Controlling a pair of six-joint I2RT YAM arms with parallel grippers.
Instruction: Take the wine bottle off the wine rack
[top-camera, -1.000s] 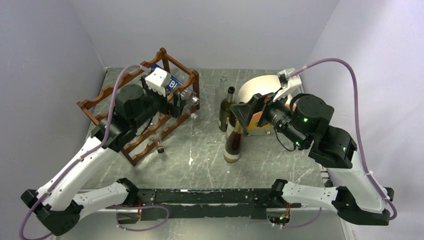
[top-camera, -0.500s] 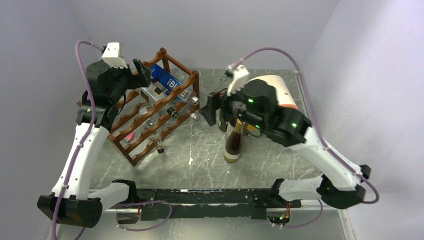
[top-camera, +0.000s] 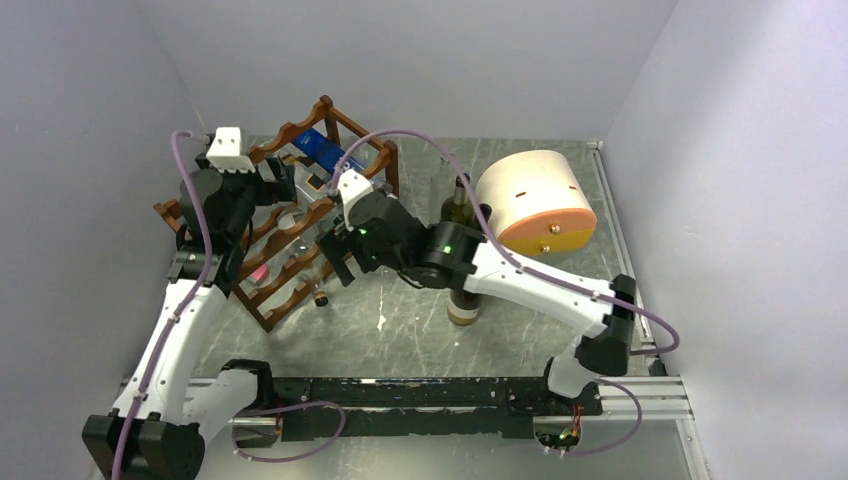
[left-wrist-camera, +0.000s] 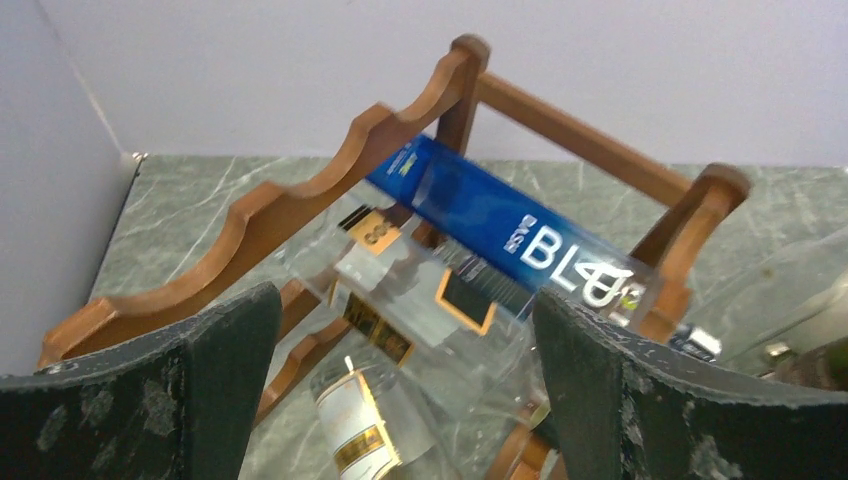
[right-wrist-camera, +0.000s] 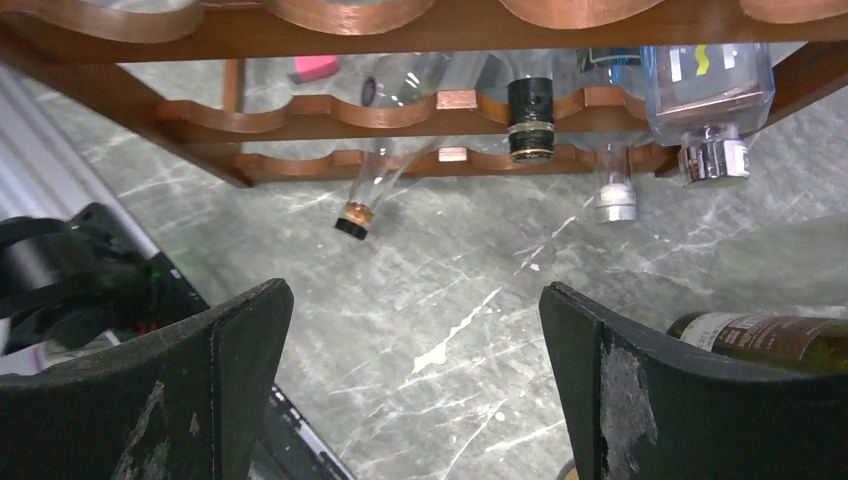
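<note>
Two wide-open, empty grippers: left gripper (left-wrist-camera: 405, 325) above the wine rack (left-wrist-camera: 300, 200); right gripper (right-wrist-camera: 415, 330) nearer, facing the dark-capped wine bottle (right-wrist-camera: 529, 118) neck-first.

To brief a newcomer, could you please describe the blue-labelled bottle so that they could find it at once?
On the left of the marbled table stands the reddish-brown wine rack. On its top tier lies the blue-labelled bottle. It alone bears a blue label with white lettering; the bottles beside it are clear with black-and-gold labels.

Robot lab test cell — bare lilac walls (top-camera: 420, 60) boxing marbled tabletop (top-camera: 400, 310), black mounting rail (top-camera: 420, 390) along near edge.
</note>
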